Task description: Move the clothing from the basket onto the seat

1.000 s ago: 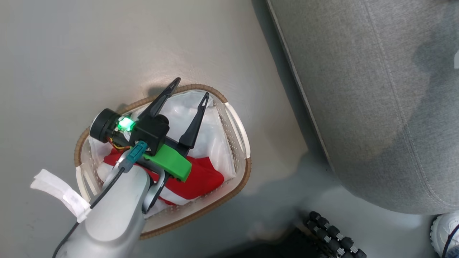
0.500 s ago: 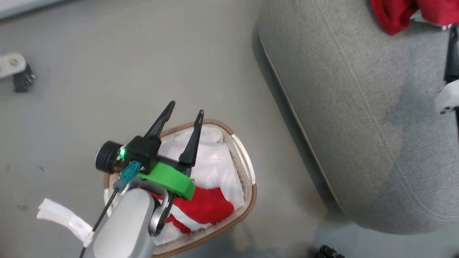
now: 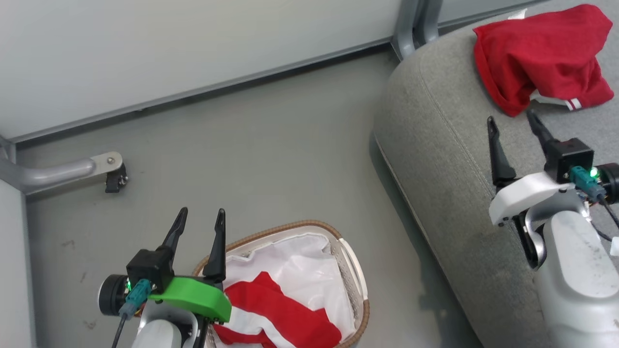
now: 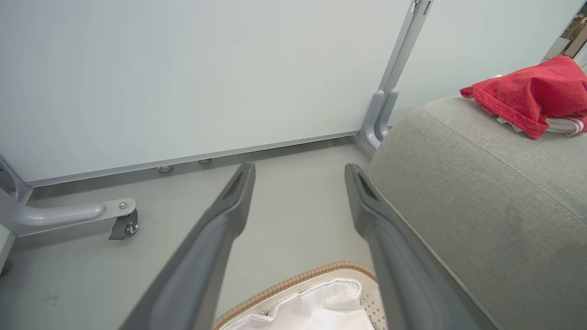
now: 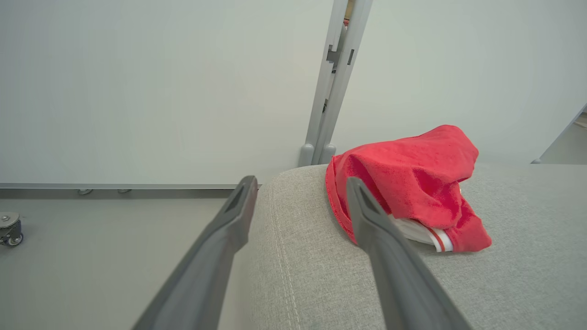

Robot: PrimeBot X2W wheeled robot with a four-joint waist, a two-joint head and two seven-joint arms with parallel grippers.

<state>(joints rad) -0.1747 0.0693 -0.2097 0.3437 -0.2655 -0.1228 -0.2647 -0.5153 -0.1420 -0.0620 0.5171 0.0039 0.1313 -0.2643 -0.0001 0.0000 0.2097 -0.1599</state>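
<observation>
here's the left end effector (image 3: 202,211) at the lower left of the head view, its two long, dark, tapering fingers spread apart with nothing between them, a glossy green plastic shell behind them. it sits at the left edge of the basket (image 3: 290,226). the basket is an oval of white perforated plastic with a brown woven band round the top, and a crinkled white liner (image 3: 300,261) sags inside it. lying in there, at the bottom centre of the frame, is the striped red garment (image 3: 290,316), soft and rumpled, crossed by broad white bands. over on the right is the seat (image 3: 445,159), a big grey woven-fabric cushion, rounded at the edge, with a stitched seam curving along it. the right end effector (image 3: 510,116), with a white shell, is over that cushion, fingers wide apart and gripping nothing, tips pointing toward the bunched red garment (image 3: 541,53). that one lies in a soft heap at the upper right, on top of the cushion, with a bit of white striped trim poking out at its lower edge. in the right wrist view one finger overlaps its hem, and i cannot tell whether it touches. there's smooth grey floor (image 3: 271,159) between basket and seat, a pale flat wall panel (image 3: 169,48) across the top, and a grey metal foot (image 3: 72,169) with a small dark caster at the left.
</observation>
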